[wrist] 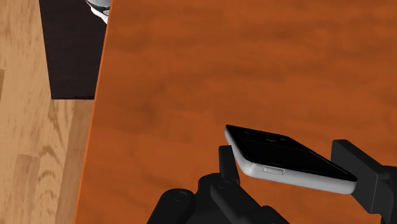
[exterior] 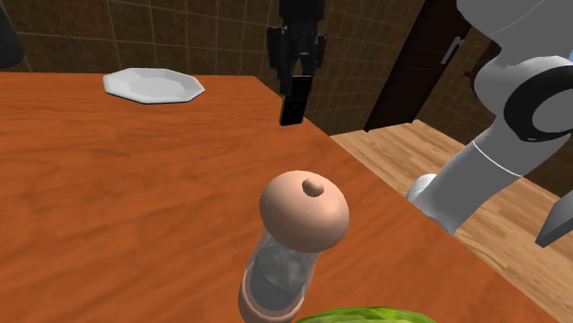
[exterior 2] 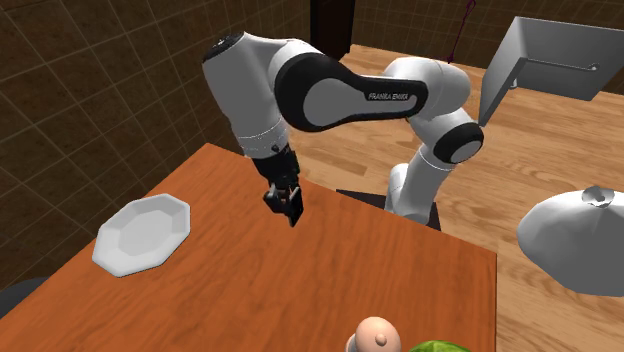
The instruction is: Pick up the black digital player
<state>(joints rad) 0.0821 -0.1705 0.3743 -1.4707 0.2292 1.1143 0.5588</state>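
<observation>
Though the shoulder view's top edge cuts off its upper part, the black gripper (exterior: 296, 72) is seen closed to the width of the black digital player (wrist: 286, 154), whose pale-rimmed sides are clasped between both fingers (wrist: 357, 170). The player hangs upright near the wooden table's (exterior: 110, 183) edge that faces the stand (exterior 2: 360, 197); whether its lower end clears the wood is hard to tell. A white octagonal plate (exterior 2: 142, 233) lies near a far corner, well apart. A clear bottle (exterior: 280, 275) with a peach teat-shaped cap is cropped at its base, its contents unclear, beside a cut-off green thing (exterior: 367, 317).
</observation>
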